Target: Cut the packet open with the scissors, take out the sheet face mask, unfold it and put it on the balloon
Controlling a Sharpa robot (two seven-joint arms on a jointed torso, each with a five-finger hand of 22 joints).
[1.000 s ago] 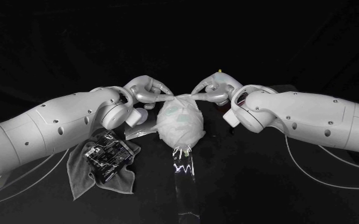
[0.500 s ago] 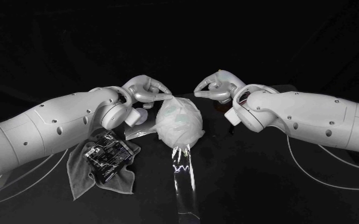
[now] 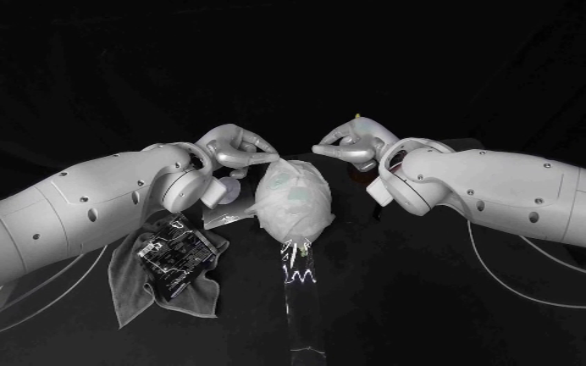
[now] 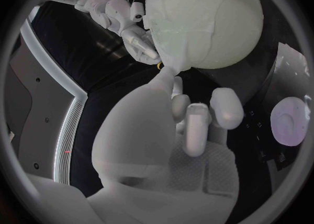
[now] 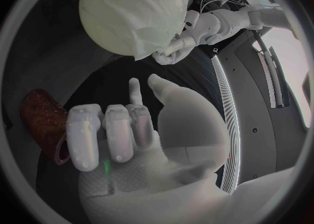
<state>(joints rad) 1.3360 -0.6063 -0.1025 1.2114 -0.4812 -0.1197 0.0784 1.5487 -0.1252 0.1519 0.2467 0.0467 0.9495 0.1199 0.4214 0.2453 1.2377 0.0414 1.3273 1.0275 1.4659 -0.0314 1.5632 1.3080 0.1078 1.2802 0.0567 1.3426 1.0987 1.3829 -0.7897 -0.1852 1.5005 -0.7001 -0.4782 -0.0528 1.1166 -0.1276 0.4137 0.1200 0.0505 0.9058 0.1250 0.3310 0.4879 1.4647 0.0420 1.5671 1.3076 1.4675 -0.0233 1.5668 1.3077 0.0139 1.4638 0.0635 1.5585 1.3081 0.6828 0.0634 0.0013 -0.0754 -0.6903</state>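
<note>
1. At the middle of the black table (image 3: 428,307): a pale, round rubber balloon (image 4: 222,30), with a clear, glinting plastic strip (image 3: 299,298) running from under it toward the near edge.
2. Over the balloon: a thin white sheet face mask (image 3: 297,205), unfolded and draped across most of the surface, with one loose corner sticking out at the far top.
3. Left hand (image 3: 238,150): at the balloon's far top on the left side, thumb and a fingertip grasping that loose corner of the sheet face mask; fingertips (image 5: 167,53) right at the mask's edge.
4. Right hand (image 3: 351,144): just beside the balloon's far top on the right side, apart from both balloon and mask; most fingers clenched toward the palm around nothing, thumb and one finger stretched toward the mask's corner.
5. Beside the left arm: a crumpled grey cloth (image 3: 146,290) with a dark, glinting item (image 3: 177,252) lying on it, too unclear to name.
6. Between the left hand and the cloth: a small white round disc (image 4: 288,122) and a flat silvery foil piece (image 3: 226,216), just beside the balloon.
7. Under the right hand: a reddish-brown rounded object (image 5: 41,119) on the table, partly hidden by the arm.
</note>
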